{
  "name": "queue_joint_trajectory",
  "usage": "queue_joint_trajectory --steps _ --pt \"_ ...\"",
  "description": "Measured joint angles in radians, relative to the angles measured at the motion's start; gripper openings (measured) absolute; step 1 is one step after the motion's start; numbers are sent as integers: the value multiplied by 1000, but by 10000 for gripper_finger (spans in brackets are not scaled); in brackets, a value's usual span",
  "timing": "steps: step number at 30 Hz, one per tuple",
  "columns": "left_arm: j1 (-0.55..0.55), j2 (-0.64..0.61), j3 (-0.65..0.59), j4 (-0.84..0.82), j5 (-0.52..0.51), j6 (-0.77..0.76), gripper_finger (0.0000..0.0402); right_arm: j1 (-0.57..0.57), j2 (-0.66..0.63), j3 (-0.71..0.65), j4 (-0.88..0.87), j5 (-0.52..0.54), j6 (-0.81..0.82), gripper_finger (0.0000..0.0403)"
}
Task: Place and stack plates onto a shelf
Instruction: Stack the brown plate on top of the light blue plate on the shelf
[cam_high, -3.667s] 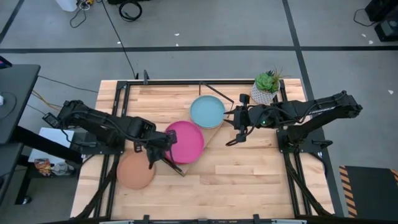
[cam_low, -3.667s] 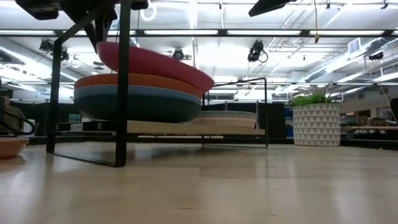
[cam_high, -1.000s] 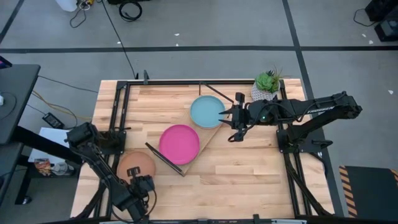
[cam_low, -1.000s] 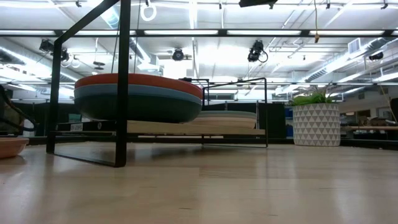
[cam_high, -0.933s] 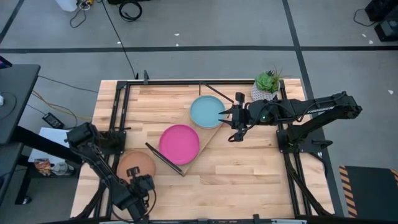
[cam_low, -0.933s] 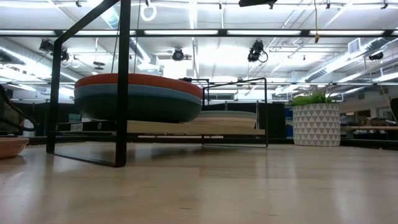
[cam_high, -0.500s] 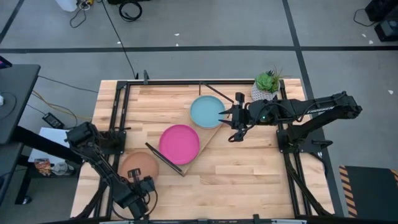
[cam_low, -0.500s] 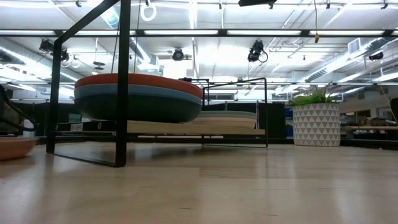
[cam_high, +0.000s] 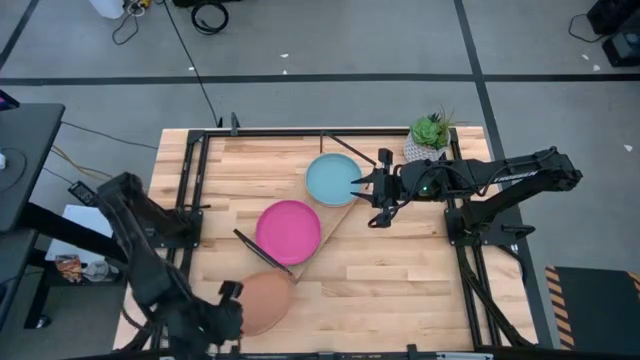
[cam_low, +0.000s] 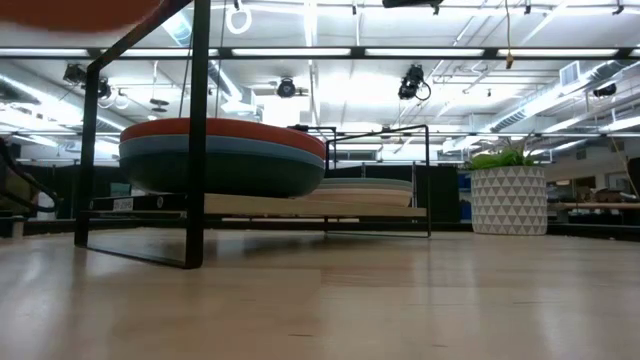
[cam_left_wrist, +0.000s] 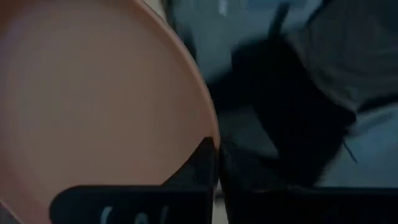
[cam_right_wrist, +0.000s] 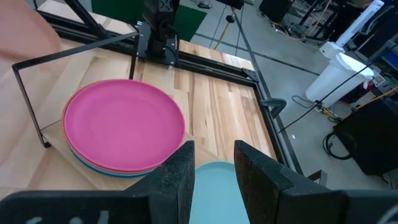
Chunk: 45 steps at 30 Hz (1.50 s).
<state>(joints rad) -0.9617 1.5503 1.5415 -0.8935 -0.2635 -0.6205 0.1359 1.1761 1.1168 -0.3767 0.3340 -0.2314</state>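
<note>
My left gripper (cam_high: 228, 314) is at the table's near left and is shut on the tan plate (cam_high: 266, 300), which shows blurred at the top of the low view (cam_low: 80, 10). The pink plate (cam_high: 289, 230) tops a stack of orange, blue and dark teal plates (cam_low: 220, 158) on the shelf (cam_low: 300, 205). The light teal plate (cam_high: 333, 180) tops a second stack at the shelf's far end. My right gripper (cam_high: 372, 190) is open beside the light teal plate's right rim (cam_right_wrist: 214, 186) and does not touch it. My left gripper pinches the tan plate's rim (cam_left_wrist: 210, 134) between its two fingers, on the side toward the table's left. The plate is lifted clear of the table and reaches out from the fingers toward the table's right.
A potted plant (cam_high: 428, 140) stands at the far right, behind my right arm. The shelf's black wire frame (cam_high: 262, 258) rises just beyond the tan plate. Bare tabletop (cam_high: 390, 290) stretches along the near right.
My left gripper has risen with the tan plate. The plate lay on the table at the near left a second ago. Now it is lifted clear and has swung toward the table's right and near edge. My right arm has kept still.
</note>
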Motion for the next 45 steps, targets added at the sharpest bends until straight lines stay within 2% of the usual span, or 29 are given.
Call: queue_joint_trajectory --steps 4,8,10,12,14,17,22,26,29,34,40,45 --pt "6 -57 89 9 -244 322 15 0 0 0 0 0 1 119" --pt "65 -103 103 -11 -514 592 15 0 0 0 -7 0 20 119" --pt "139 -118 103 -55 -591 667 15 2 0 0 -21 3 35 119" --pt "238 -122 103 -119 -615 691 15 10 0 0 -43 22 53 119" --pt "349 -119 102 -188 -595 702 15 25 0 0 -66 48 69 119" --pt "528 -106 102 -236 -492 751 15 51 -1 0 -113 98 104 119" --pt "794 -54 102 -223 -173 938 15 97 -2 0 -181 185 163 119" --pt "957 20 102 -228 114 1144 15 130 -2 0 -218 221 193 119" --pt "1035 78 101 -228 240 1326 15 149 -2 0 -235 254 204 119" --pt "1114 182 101 -281 334 1545 15 168 -12 0 -261 293 214 119" --pt "1164 270 101 -267 281 1811 15 172 -41 0 -275 309 229 119" --pt "1203 316 101 -209 281 1927 15 172 -53 0 -274 309 237 119"
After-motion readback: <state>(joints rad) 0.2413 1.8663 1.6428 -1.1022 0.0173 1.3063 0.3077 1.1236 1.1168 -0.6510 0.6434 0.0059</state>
